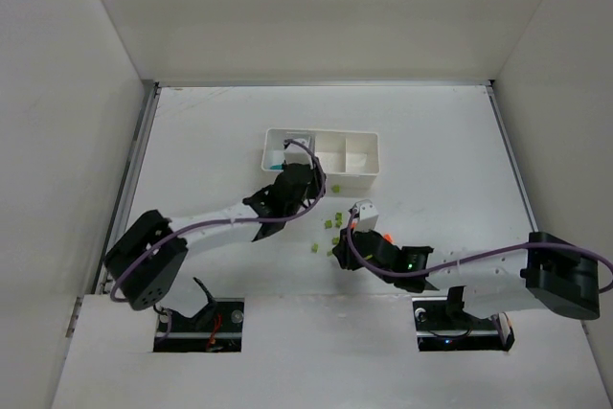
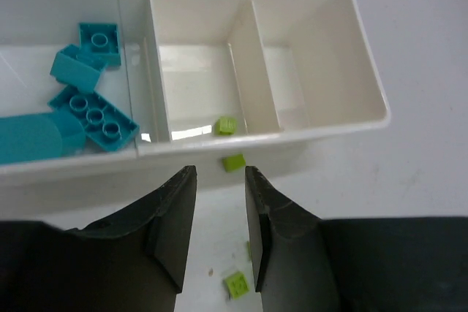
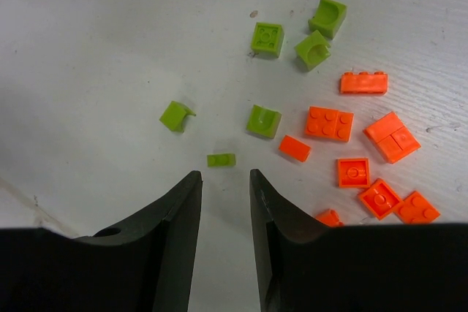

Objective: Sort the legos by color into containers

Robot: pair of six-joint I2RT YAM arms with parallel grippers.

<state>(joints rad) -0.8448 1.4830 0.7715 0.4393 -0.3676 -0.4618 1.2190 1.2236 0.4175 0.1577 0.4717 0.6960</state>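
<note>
The white tray (image 1: 372, 171) lies at the back middle; it also shows in the left wrist view (image 2: 365, 71). Its left compartment holds several teal bricks (image 2: 93, 115). Its middle compartment holds one lime brick (image 2: 225, 125). A second lime brick (image 2: 234, 161) shows at the tray's front wall; I cannot tell whether it is inside or outside. My left gripper (image 2: 220, 173) is open and empty just in front of the tray (image 1: 305, 184). My right gripper (image 3: 225, 174) is open and empty above the table, right behind a small lime brick (image 3: 221, 159).
Loose lime bricks (image 3: 267, 38) and orange bricks (image 3: 329, 123) lie scattered ahead and to the right of the right gripper (image 1: 345, 237). One lime brick (image 2: 236, 283) lies on the table under the left gripper. Walls enclose the table on three sides.
</note>
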